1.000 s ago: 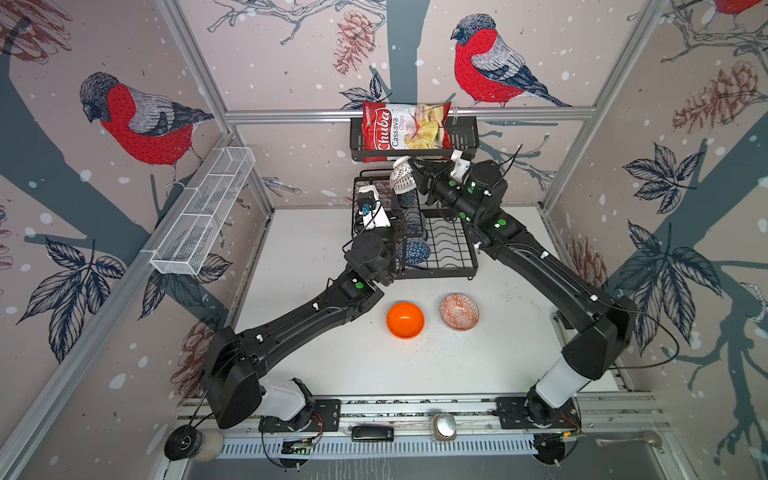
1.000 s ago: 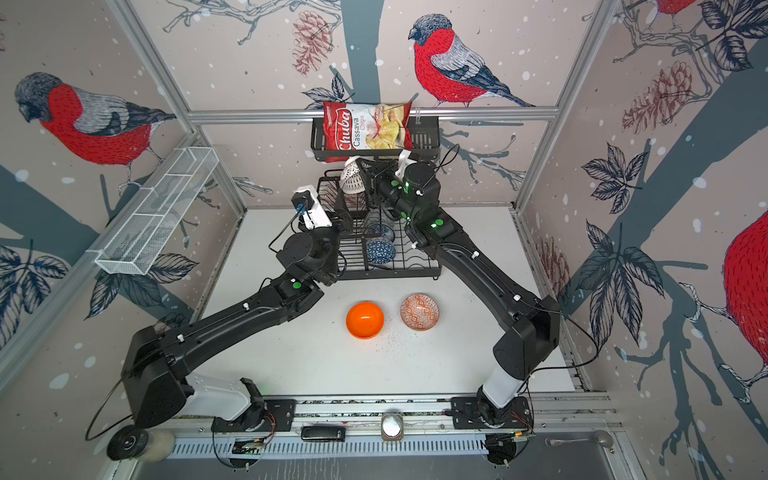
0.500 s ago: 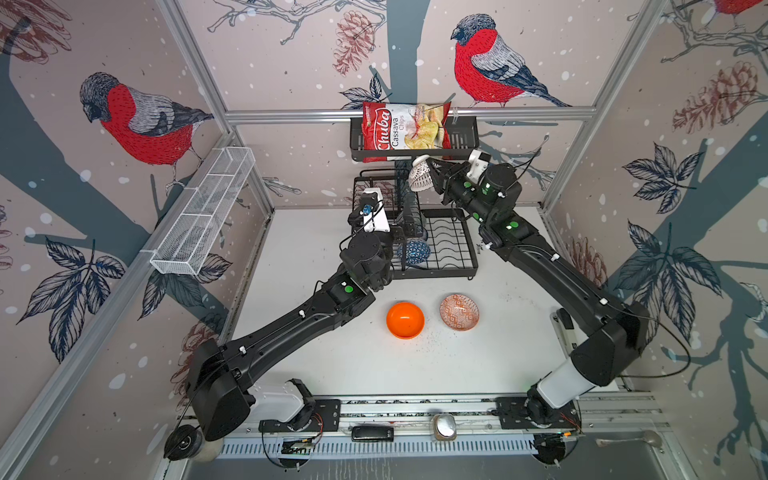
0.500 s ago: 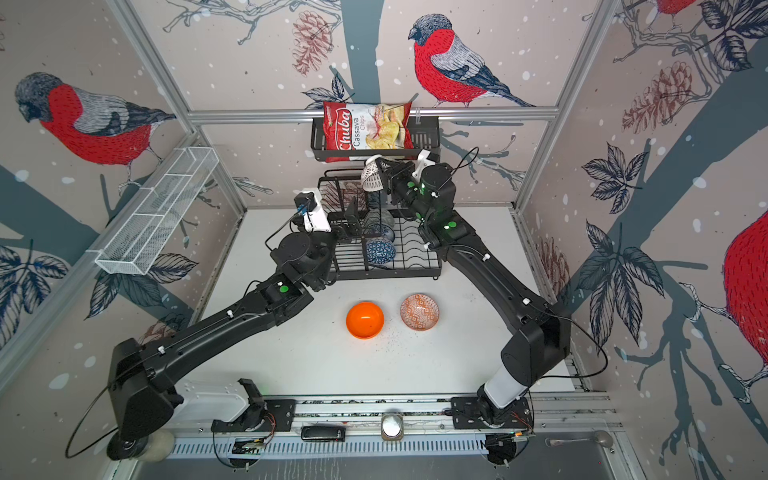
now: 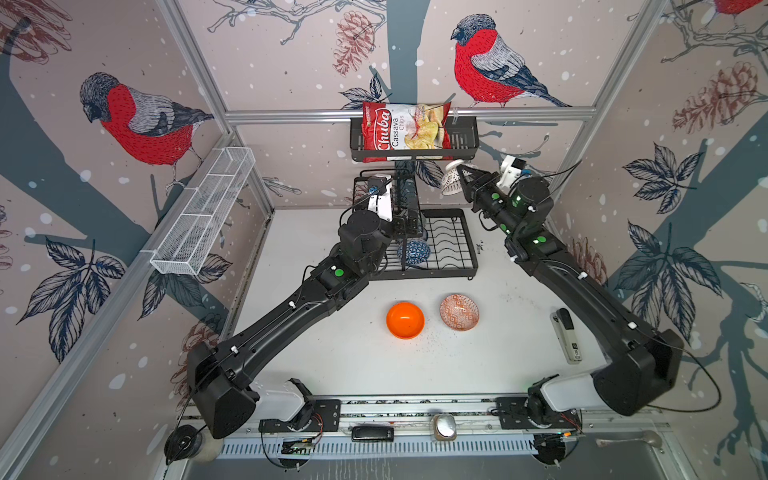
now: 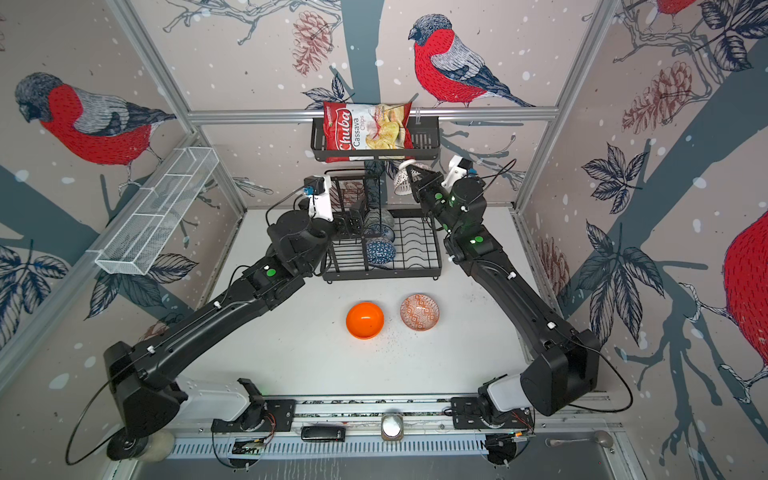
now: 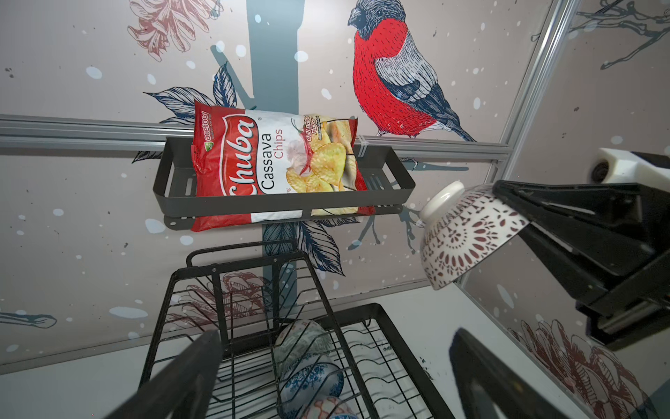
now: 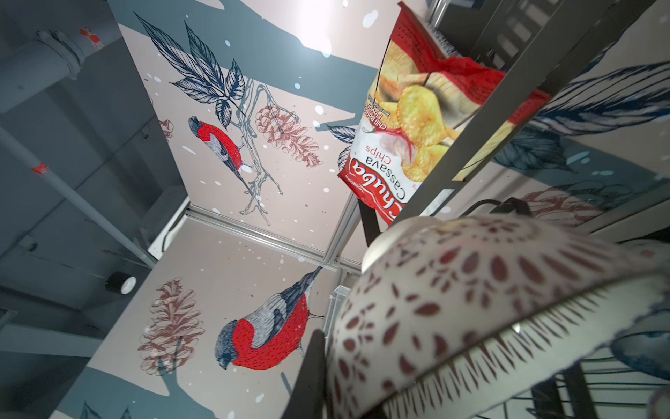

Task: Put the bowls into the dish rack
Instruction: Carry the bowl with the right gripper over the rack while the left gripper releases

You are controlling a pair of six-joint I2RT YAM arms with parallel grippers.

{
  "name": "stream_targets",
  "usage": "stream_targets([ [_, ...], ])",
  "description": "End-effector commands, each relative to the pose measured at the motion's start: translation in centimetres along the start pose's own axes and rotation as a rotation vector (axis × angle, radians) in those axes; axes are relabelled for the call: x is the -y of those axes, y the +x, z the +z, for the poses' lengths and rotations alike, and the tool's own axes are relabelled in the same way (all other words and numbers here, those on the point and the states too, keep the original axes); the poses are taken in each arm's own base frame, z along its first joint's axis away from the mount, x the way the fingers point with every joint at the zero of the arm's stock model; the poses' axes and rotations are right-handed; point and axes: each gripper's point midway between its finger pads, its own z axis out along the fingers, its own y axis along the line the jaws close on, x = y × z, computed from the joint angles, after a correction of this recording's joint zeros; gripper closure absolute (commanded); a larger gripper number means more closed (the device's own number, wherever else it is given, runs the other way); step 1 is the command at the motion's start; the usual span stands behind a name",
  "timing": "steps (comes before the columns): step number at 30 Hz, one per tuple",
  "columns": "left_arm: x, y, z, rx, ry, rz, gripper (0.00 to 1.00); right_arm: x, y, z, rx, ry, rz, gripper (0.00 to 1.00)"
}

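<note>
At frame centre in both top views the dish rack (image 5: 451, 249) is seen, three bowls (image 6: 380, 251) slotted on edge near its middle, right slots bare. Just above it, upper centre, the black basket (image 5: 361, 145) with a chips bag (image 5: 405, 126) is hung. Right of the rack's upper shelf (image 7: 246, 254) the right gripper (image 5: 460, 179) is raised, clamped on the rim of the white bowl (image 5: 449, 187), which is tilted, foot toward the basket. The left gripper (image 7: 337, 335) is held over the rack's left side, jaws wide apart, nothing in them. Lower centre, the plain orange bowl (image 5: 405, 320) and the orange-red patterned bowl (image 5: 459, 318) are left on the table (image 5: 332, 353), just beside each other, not yet loaded.

Risks, as judged:
- The white bowl is pinched at one rim edge only, so a slip or swing could be caused by fast lowering.
- Its foot could be knocked on the basket or the shelf wires.
- The three bowls could be toppled if struck, both arms being crowded at one spot
</note>
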Motion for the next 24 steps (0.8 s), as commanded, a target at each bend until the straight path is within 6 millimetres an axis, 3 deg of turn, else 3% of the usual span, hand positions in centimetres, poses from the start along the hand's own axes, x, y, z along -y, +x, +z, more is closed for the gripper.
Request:
stream_targets([
  [1, 0.4, 1.2, -0.4, -0.054, 0.043, 0.017, 0.02, -0.8, -1.1, -1.5, 0.056, -0.065, -0.137, 1.0],
  [5, 0.5, 2.5, -0.8, -0.084, 0.07, 0.035, 0.02, 1.9, -1.2, -3.1, 0.079, -0.064, -0.17, 1.0],
  [10, 0.5, 4.1, -0.7, -0.13, 0.079, 0.091, 0.02, 5.1, -0.8, -3.5, 0.081, -0.053, -0.212, 1.0],
  [16, 1.4, 5.7, -0.4, -0.188, 0.13, 0.159, 0.02, 8.9, -0.5, -2.3, 0.069, -0.027, -0.271, 1.0],
  [24, 2.3, 5.0, 2.0, -0.24, 0.124, 0.223, 0.02, 13.0, 0.0, 0.6, 0.075, -0.055, -0.252, 1.0],
])
